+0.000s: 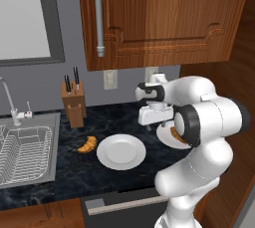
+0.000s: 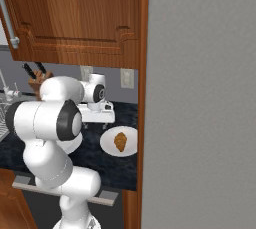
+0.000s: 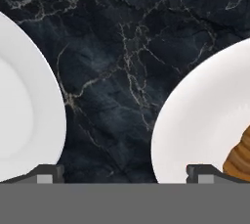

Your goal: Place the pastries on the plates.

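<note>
With one oval croissant (image 2: 120, 141) plated beside the spread, empty gripper (image 3: 125, 173), the crescent croissant (image 1: 87, 144) farther off likely needs fetching to the bare plate (image 1: 121, 152).

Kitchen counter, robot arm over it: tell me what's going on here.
A white robot arm is putting pastries on plates. One croissant already lies on the right plate. The crescent croissant is on the black counter, beside the bare left plate and not on it. The gripper hovers above the counter strip between the two plates, open, with nothing in it. A knife block stands by the sink.
</note>
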Robot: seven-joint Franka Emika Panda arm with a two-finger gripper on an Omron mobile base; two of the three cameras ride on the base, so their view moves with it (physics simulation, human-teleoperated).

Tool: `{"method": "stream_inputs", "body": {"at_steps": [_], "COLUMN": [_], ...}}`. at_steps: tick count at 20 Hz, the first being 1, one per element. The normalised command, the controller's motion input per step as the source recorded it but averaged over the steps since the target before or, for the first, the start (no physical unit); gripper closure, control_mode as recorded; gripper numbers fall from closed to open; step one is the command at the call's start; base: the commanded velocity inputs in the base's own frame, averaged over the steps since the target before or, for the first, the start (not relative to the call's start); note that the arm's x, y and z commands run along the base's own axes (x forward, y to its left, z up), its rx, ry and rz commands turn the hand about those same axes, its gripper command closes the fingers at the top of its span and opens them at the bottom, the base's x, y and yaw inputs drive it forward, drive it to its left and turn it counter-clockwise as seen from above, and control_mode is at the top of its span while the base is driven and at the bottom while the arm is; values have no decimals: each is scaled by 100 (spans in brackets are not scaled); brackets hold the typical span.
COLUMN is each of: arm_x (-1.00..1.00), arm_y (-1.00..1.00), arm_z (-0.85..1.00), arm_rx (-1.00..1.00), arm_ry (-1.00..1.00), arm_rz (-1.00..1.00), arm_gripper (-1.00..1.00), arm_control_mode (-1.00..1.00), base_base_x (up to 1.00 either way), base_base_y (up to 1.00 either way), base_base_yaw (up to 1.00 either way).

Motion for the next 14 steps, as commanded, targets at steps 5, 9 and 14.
{"method": "stream_inputs", "body": {"at_steps": [5,9,14], "arm_x": [-8,-14,-26], "arm_y": [56,55,48], "arm_z": [0,0,0], "arm_rx": [0,0,0], "arm_ry": [0,0,-1], "arm_rz": [0,0,0], "arm_gripper": [-100,-100,-100], "arm_control_mode": [-100,-100,-100], "base_base_x": [0,0,0], "base_base_y": [0,0,0], "base_base_yaw": [0,0,0]}}
